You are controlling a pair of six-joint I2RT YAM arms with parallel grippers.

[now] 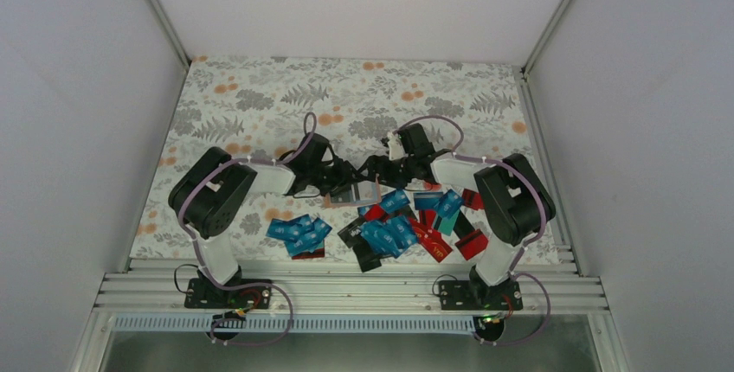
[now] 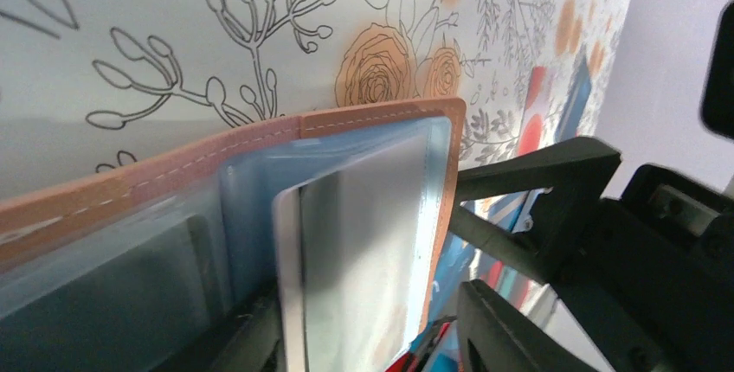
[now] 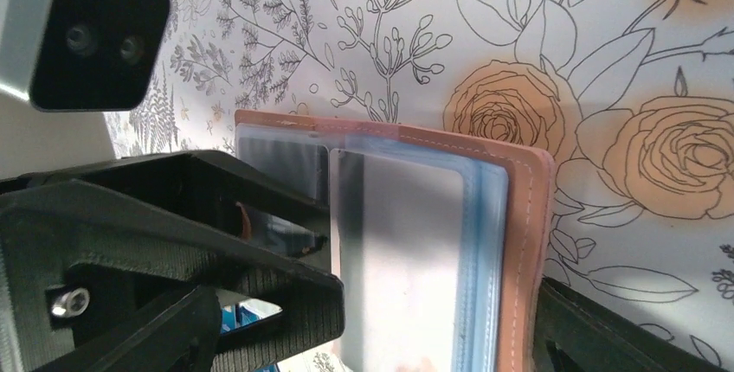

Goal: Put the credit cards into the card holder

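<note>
Right hand (image 1: 378, 170) clamps card holder (image 3: 519, 242), grip of left hand (image 1: 333, 175) unclear; wrist views alone reveal clear sleeves (image 3: 407, 251).

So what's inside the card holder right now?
The card holder shows clear plastic sleeves, one pale card in front. The left hand covers the rest; cards there are hidden.

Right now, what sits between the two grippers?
The open card holder, its clear sleeves showing, sits between the left gripper and the right gripper. The top view shows this; both wrist views show it close up.
</note>
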